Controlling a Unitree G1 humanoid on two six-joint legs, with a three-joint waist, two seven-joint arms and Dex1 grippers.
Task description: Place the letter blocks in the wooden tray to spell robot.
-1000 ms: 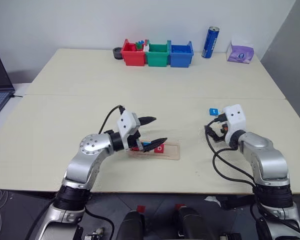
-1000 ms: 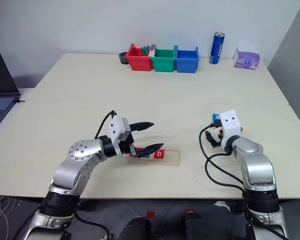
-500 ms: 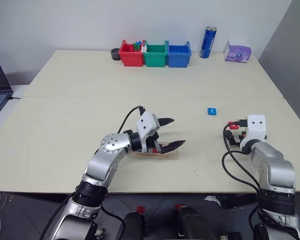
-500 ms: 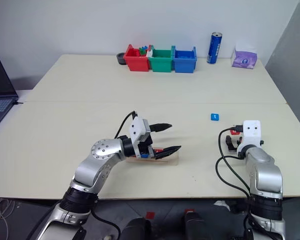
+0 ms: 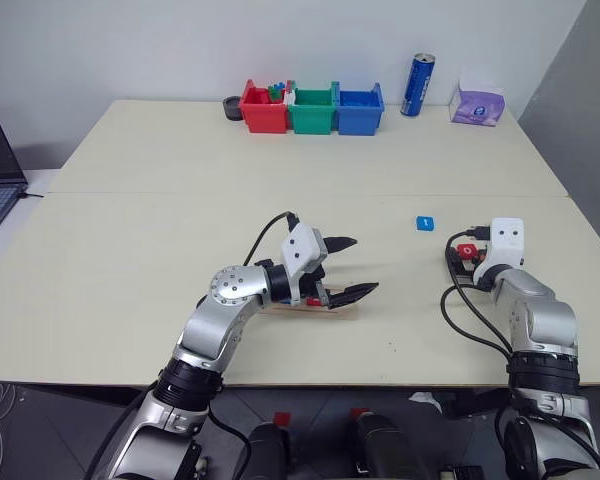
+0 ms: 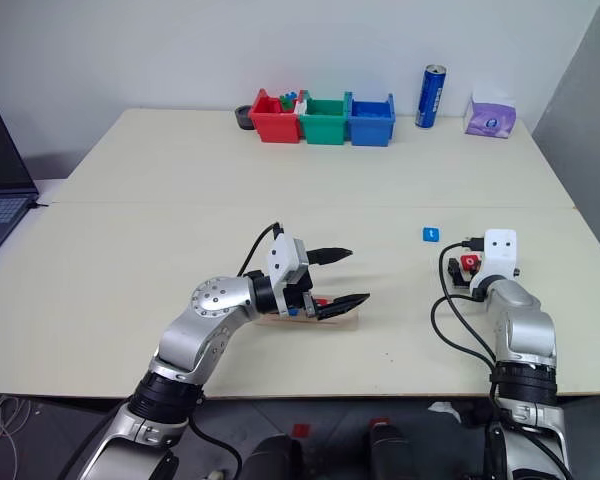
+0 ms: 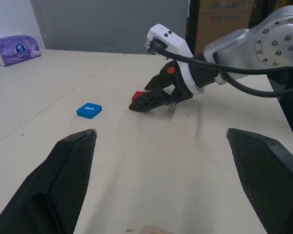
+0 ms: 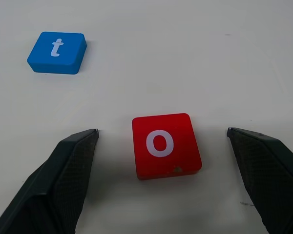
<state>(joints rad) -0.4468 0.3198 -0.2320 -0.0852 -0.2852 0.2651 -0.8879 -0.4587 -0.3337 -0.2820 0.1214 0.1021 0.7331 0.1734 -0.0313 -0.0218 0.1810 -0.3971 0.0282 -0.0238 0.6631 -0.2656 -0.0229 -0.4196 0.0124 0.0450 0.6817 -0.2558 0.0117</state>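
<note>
Jaws apart over cream table [image 5: 160, 240]

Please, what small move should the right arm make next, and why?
Probably lower the right gripper a little and close its fingers on the red o block. The block lies flat on the table between the open fingers, not yet held; the blue t block lies apart, farther off.

Silver arms, white wrist housings, black cables, textured black fingers [image 7: 73, 170].

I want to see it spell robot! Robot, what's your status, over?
Both grippers open: left gripper over wooden tray, right gripper astride red o block. Blue t block loose beyond. Nothing blocking.
</note>
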